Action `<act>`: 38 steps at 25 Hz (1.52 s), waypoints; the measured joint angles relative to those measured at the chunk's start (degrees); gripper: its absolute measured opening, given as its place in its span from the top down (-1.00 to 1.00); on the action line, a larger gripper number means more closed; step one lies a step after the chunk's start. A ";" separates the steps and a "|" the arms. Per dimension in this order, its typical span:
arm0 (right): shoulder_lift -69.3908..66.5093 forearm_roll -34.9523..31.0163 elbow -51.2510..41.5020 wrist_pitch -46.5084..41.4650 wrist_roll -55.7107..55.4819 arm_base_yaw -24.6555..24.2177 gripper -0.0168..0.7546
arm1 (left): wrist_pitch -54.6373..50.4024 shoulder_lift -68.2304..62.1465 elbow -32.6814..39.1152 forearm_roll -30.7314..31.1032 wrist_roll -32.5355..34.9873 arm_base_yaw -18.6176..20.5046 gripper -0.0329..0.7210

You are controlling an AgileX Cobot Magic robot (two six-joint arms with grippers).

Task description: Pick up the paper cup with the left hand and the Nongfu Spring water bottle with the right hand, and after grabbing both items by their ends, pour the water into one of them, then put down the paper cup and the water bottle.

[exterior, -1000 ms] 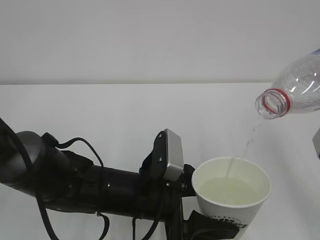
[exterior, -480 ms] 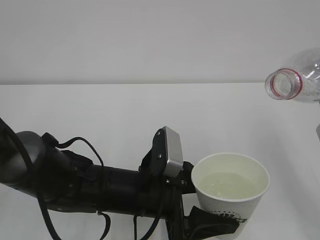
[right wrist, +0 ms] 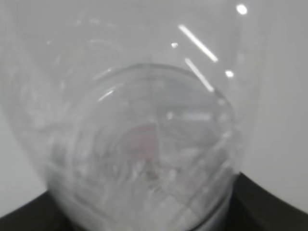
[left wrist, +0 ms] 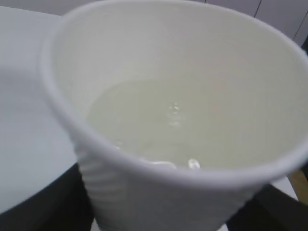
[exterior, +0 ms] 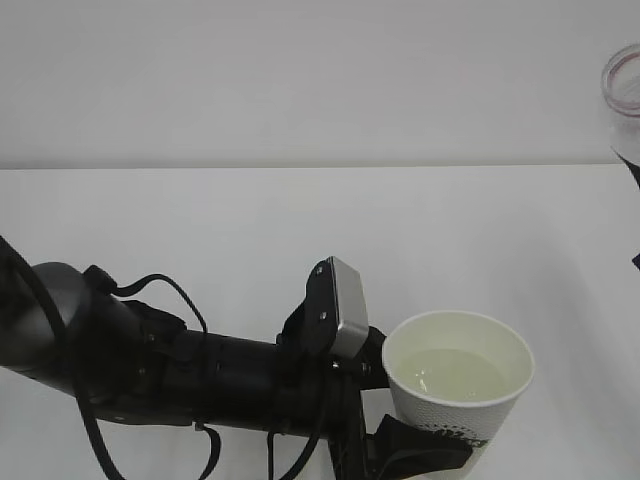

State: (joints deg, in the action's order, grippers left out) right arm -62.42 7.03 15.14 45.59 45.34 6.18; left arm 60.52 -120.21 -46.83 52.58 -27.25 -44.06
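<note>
The black two-finger left hand [exterior: 420,452] pinched the small white tapered paper cup [exterior: 458,385] low on its wall, at five o'clock in the exterior view. The cup stood upright, part-filled with faintly yellowish water [exterior: 458,375]. Loaded and thin-walled, it likely needed a gentle, level grip near the base to avoid buckling or slopping. At one o'clock, the clear ribbed Nongfu Spring water bottle [exterior: 624,80] showed only its red-ringed mouth, no stream falling. The right hand appeared clamped around the bottle's base [right wrist: 144,144]; being light, slick plastic, it could slip.
</note>
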 joint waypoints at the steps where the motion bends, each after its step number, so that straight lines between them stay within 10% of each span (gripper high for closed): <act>1: 0.00 0.00 0.00 0.00 -2.08 0.00 -0.21 | 0.00 0.00 0.00 0.00 0.00 0.00 -0.52; 20: 0.00 -0.09 0.00 0.00 -42.62 0.00 -0.21 | 0.32 0.00 0.00 0.00 0.00 0.00 -0.52; 38: 0.00 -0.09 -9.12 0.23 -46.21 0.00 -0.21 | 0.48 0.00 0.00 0.00 0.00 0.00 -0.52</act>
State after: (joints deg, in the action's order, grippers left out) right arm -62.42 6.94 6.02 45.82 -0.87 6.18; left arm 61.00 -120.21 -46.83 52.58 -27.25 -44.06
